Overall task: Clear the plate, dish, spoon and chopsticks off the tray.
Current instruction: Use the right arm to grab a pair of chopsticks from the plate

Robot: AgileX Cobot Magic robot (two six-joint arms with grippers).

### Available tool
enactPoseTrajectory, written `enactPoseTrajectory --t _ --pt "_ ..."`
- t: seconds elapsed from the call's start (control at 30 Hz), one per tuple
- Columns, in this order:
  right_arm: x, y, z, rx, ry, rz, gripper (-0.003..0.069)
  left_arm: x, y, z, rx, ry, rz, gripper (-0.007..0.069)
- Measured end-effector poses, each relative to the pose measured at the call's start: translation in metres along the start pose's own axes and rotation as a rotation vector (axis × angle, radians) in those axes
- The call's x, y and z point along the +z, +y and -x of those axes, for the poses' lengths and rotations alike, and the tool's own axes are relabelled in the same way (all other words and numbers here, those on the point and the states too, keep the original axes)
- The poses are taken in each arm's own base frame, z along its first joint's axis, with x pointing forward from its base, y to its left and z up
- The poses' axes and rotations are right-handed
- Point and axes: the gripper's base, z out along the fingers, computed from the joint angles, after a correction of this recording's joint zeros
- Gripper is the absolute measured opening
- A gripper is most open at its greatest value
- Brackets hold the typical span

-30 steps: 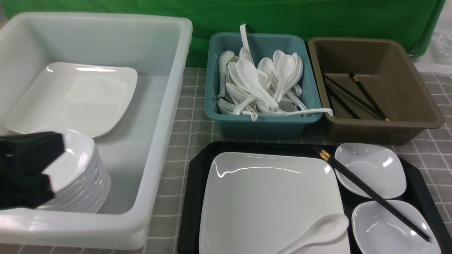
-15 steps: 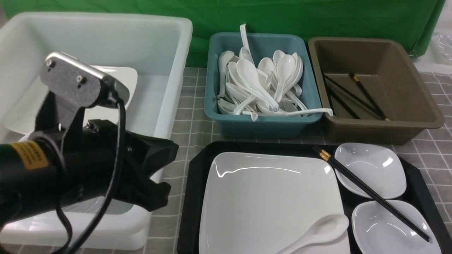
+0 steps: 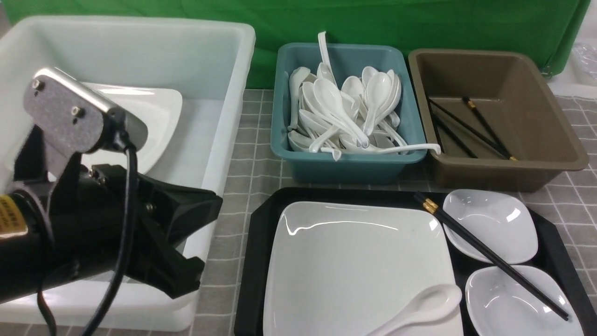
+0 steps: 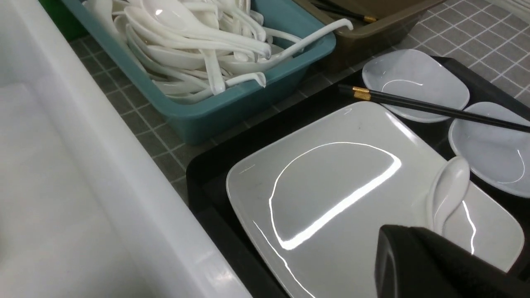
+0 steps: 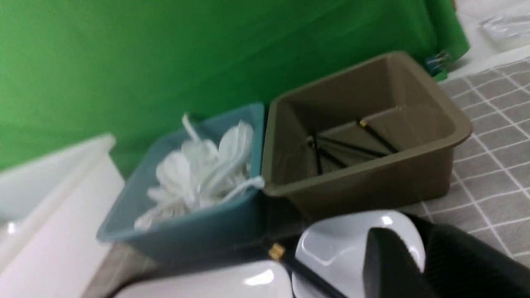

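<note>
Your left claw (image 3: 207,240) hangs shut, seemingly empty, by the white tub (image 3: 233,116); the plate (image 3: 354,261) fills the left half of the tray (image 3: 254,280) near it; right claw (image 5: 397,265) too blurred to tell

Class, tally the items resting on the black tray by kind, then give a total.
Large plate: 1
Small dishes: 2
Spoon: 1
Pair of chopsticks: 1
Total: 5
</note>
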Motion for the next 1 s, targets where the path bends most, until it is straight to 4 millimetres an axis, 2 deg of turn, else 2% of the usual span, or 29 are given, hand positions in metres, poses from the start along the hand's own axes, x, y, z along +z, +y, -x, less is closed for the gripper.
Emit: enactPoseTrajectory --t 0.03,0.07,0.1,0.13,0.17,0.27,0.3,0.4,0.47,0.57,0.63,0.67,0.77,1.0 --pt "0.006 0.009 0.018 -0.068 0.099 0.019 0.0173 -0.001 0.000 0.002 0.004 -0.006 0.000 0.0004" --pt "0.007 0.011 0.019 -0.094 0.138 0.026 0.0173 -0.001 0.000 0.002 0.005 -0.007 0.000 0.0004" --pt "0.017 0.022 0.041 -0.178 0.266 0.054 0.0173 -0.002 0.000 0.005 0.007 -0.018 0.001 0.0004" --pt "0.035 0.029 0.050 -0.235 0.403 0.071 0.0173 -0.004 -0.001 0.008 0.010 -0.026 0.000 0.0004" --pt "0.042 0.034 0.057 -0.267 0.458 0.087 0.0176 -0.005 -0.001 0.009 0.011 -0.030 -0.001 0.0004" --pt "0.080 0.043 0.064 -0.333 0.653 0.111 0.0190 -0.013 -0.003 0.012 0.016 -0.032 -0.012 0.0004" --pt "0.099 0.045 0.066 -0.350 0.713 0.114 0.0204 -0.018 -0.004 0.012 0.019 -0.035 -0.017 0.0004" --pt "0.143 0.045 0.061 -0.371 0.826 0.110 0.0265 -0.033 -0.007 0.010 0.031 -0.045 -0.030 0.0004" --pt "0.174 0.042 0.050 -0.377 0.904 0.103 0.0322 -0.048 -0.010 0.010 0.055 -0.080 -0.036 0.0004" --pt "0.208 0.037 0.031 -0.386 0.997 0.099 0.0403 -0.067 -0.013 0.009 0.071 -0.133 -0.040 0.0004" --pt "0.219 0.035 0.025 -0.392 1.024 0.099 0.0426 -0.073 -0.014 0.008 0.075 -0.149 -0.041 0.0004" --pt "0.233 0.031 0.014 -0.405 1.069 0.093 0.0444 -0.081 -0.015 0.008 0.079 -0.175 -0.041 0.0004" --pt "0.254 0.026 0.002 -0.435 1.118 0.080 0.0452 -0.090 -0.016 0.007 0.088 -0.211 -0.040 0.0004" --pt "0.278 0.020 -0.009 -0.466 1.136 0.063 0.0451 -0.093 -0.017 0.004 0.091 -0.189 -0.050 0.0004"
